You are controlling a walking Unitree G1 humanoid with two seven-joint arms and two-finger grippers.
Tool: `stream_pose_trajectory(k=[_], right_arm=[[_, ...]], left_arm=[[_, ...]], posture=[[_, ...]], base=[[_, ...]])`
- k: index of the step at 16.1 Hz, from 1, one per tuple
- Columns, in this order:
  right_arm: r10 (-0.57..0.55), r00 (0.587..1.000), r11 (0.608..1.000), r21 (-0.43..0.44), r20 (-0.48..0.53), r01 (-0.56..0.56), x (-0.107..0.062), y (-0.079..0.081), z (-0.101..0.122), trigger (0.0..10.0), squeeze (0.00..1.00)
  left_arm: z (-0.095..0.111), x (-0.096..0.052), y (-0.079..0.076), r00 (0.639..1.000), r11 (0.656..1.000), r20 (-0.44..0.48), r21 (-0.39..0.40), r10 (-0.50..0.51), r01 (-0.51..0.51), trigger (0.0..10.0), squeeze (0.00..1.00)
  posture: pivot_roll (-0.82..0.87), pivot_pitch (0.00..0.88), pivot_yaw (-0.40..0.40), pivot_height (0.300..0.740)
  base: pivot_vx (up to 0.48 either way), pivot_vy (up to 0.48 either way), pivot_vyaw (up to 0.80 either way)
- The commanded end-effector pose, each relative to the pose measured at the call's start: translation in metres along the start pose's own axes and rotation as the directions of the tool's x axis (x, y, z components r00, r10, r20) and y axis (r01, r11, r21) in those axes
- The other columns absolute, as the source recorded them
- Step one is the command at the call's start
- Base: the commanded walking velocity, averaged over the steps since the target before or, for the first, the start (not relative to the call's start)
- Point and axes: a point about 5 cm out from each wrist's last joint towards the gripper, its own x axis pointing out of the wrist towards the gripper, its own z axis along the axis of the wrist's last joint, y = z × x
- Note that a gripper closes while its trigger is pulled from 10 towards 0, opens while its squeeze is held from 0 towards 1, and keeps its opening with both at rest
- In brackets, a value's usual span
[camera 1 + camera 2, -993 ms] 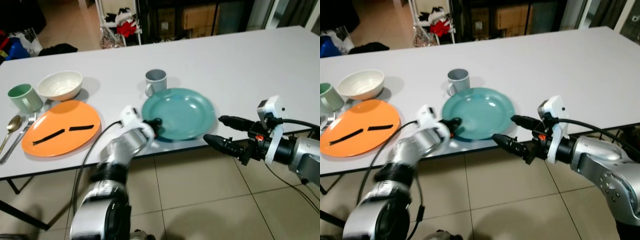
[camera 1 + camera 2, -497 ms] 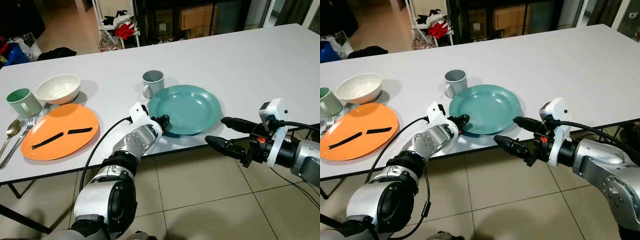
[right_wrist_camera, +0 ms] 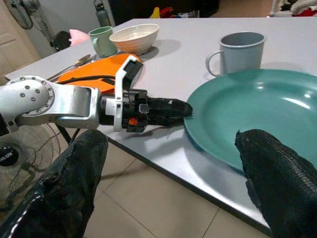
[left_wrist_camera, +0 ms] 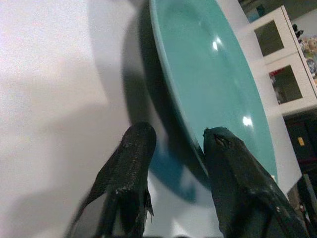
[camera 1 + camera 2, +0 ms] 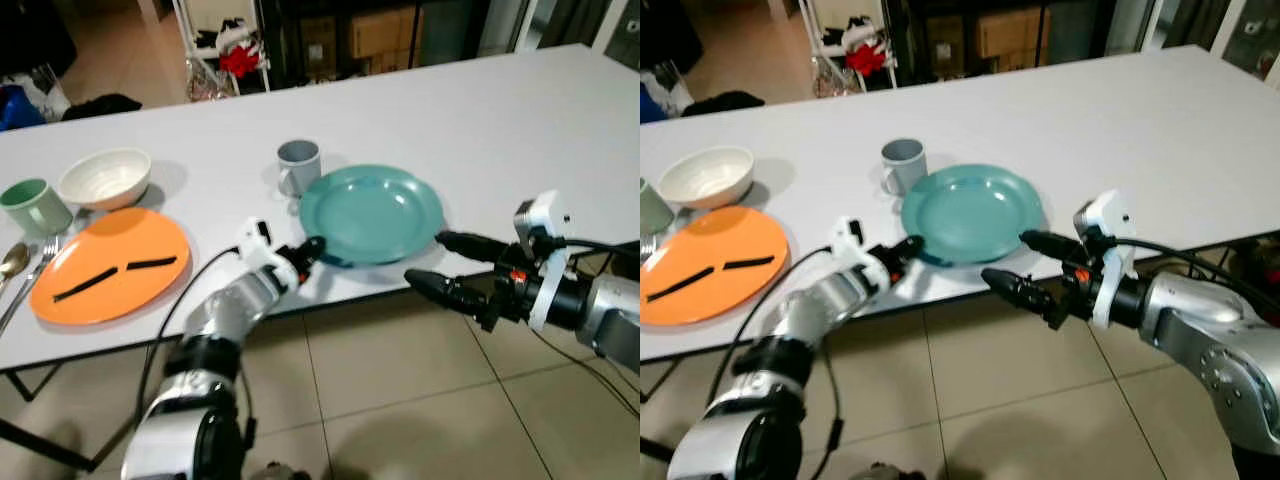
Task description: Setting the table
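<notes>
A teal plate lies near the front edge of the white table, with a grey mug just behind its left side. My left gripper is at the plate's near-left rim. In the left wrist view its fingers stand open, with the rim of the teal plate running between them. My right gripper is open at the table's edge, just right of the plate's near rim. One of its fingers is over the tabletop and the other is out over the floor.
An orange plate with two dark strips lies at the left. Behind it stand a cream bowl and a green mug. A spoon and fork lie at the far left. Tiled floor is below the table edge.
The teal plate now sits further right of the grey mug than before, and my left gripper has stayed at its rim. The right gripper has kept its place; the camera shifted slightly.
</notes>
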Motion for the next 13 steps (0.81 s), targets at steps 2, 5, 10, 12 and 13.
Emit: stream_pose_trajectory(k=[2, 5, 10, 12, 13], right_arm=[[0.025, 1.000, 1.000, 0.002, 0.008, -0.025, 0.002, 0.002, 0.001, 10.0, 0.00], [0.036, 0.999, 0.999, 0.010, 0.007, -0.036, 0.005, 0.003, -0.002, 10.0, 0.00], [0.053, 0.998, 0.999, 0.006, 0.017, -0.053, 0.012, 0.000, 0.001, 10.0, 0.00], [0.058, 0.998, 0.998, -0.012, -0.005, -0.058, 0.012, 0.002, -0.001, 10.0, 0.00], [0.044, 0.998, 0.998, -0.040, -0.041, -0.045, 0.012, 0.003, -0.006, 10.0, 0.00]], left_arm=[[0.005, -0.016, 0.013, 1.000, 0.999, 0.009, 0.015, 0.028, -0.028, 10.0, 0.00], [0.009, -0.047, 0.013, 0.997, 0.999, 0.062, -0.015, -0.048, 0.049, 10.0, 0.00], [0.007, -0.058, -0.008, 0.988, 0.993, 0.100, 0.039, -0.114, 0.110, 10.0, 0.00], [0.010, -0.069, -0.014, 0.982, 0.989, 0.152, 0.114, -0.107, 0.090, 10.0, 0.00], [0.017, -0.082, -0.015, 0.970, 0.976, 0.231, 0.216, -0.073, 0.022, 10.0, 0.00]], posture=[[-0.12, 0.000, 0.108, 0.740], [-0.10, 0.000, 0.096, 0.740], [-0.08, 0.000, 0.080, 0.740], [-0.09, 0.000, 0.096, 0.740], [-0.10, 0.000, 0.101, 0.740]], base=[[0.000, 0.000, 0.00], [0.000, 0.000, 0.00], [0.000, 0.000, 0.00], [0.000, 0.000, 0.00], [0.000, 0.000, 0.00]])
